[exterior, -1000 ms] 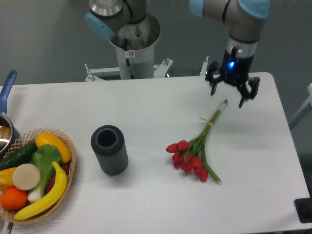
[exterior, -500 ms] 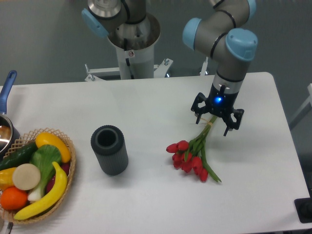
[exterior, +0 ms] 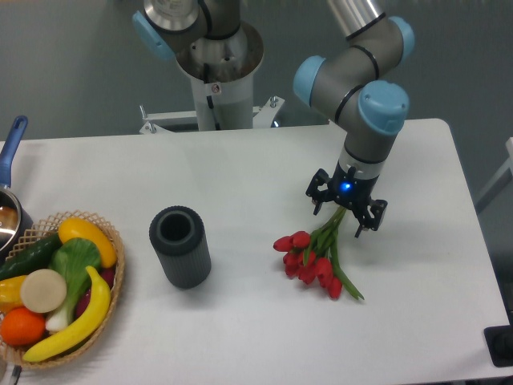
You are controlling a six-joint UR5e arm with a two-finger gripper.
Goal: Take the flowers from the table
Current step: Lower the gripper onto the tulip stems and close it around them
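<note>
Flowers [exterior: 314, 258]: small bunch of red buds on long green stems, lying flat on the table [exterior: 240, 168], just below and slightly left of the gripper [exterior: 345, 210]. Buds fan out at the end farther from the gripper; the stems run up under it, so their upper part is hidden. By the look of them, light, soft and easily crushed at the heads; stems thin and springy, likely to slip or splay unless taken as a bundle. Best hold is judged to be across the gathered stems, well clear of the buds.

Gripper: over the stem end, fingers spread apart, one on either side of the stems, nothing clamped. Whether the fingertips touch the table cannot be told.

Cup [exterior: 179, 245]: dark, ribbed, upright, open at the top; well to the left of the gripper, apart from the flowers.

Basket [exterior: 112, 258]: wicker, far left, holding a banana, an orange and green vegetables.

Pan [exterior: 10, 168]: blue handle, farthest left, at the edge of view.
</note>
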